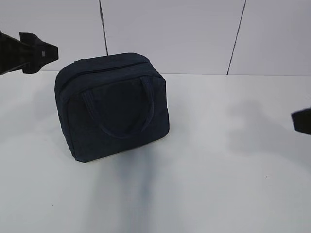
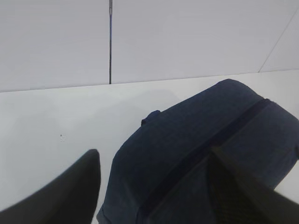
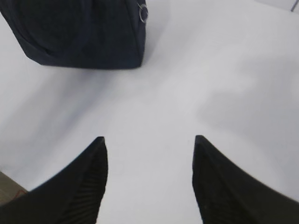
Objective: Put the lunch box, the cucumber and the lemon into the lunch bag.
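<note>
Lunch bag [image 1: 114, 107] upright centre-left on counter [image 1: 233, 170], zipper seemingly shut, ring pull [image 3: 143, 13] reachable. Left gripper [image 2: 154, 186] jaws wide above bag; right gripper [image 3: 148, 182] jaws wide, empty, over bare counter.

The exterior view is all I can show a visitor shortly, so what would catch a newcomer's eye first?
The dark navy lunch bag stands out, upright and zipped shut on the white table, left of centre, its looped handle facing the camera. The left gripper hangs open beside its upper left corner, and only a black tip of the right gripper shows at the right edge. No lunch box, cucumber or lemon is in view.
</note>
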You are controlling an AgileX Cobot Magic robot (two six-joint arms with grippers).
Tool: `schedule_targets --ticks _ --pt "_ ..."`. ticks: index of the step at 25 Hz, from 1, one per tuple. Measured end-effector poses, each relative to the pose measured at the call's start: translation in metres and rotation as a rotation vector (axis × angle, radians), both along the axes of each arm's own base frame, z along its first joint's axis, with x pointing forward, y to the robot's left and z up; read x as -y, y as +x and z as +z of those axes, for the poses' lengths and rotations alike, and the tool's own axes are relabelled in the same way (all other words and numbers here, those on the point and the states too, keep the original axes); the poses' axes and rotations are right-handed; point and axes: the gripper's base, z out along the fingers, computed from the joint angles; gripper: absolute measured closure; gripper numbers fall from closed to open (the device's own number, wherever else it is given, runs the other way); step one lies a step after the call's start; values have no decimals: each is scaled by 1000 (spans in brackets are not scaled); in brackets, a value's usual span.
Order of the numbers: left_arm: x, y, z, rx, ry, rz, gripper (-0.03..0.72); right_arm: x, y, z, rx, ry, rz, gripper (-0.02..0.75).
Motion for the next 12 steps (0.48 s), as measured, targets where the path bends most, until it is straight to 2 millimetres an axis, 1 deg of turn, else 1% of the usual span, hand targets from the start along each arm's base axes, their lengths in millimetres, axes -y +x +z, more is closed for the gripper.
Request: schedule_targets --ticks 1,4,8,12 --pt "0 -1 -2 -7 2 0 188 5 -8 -3 -22 -26 -20 281" --pt "-1 -2 -5 -16 5 0 190 16 -32 -4 -49 -68 -55 281" --pt "-1 -2 -6 -18 5 1 190 24 -62 -1 -48 -53 -76 281" --pt "-1 -2 -6 -18 5 1 190 34 -88 -5 -53 -75 -104 281"
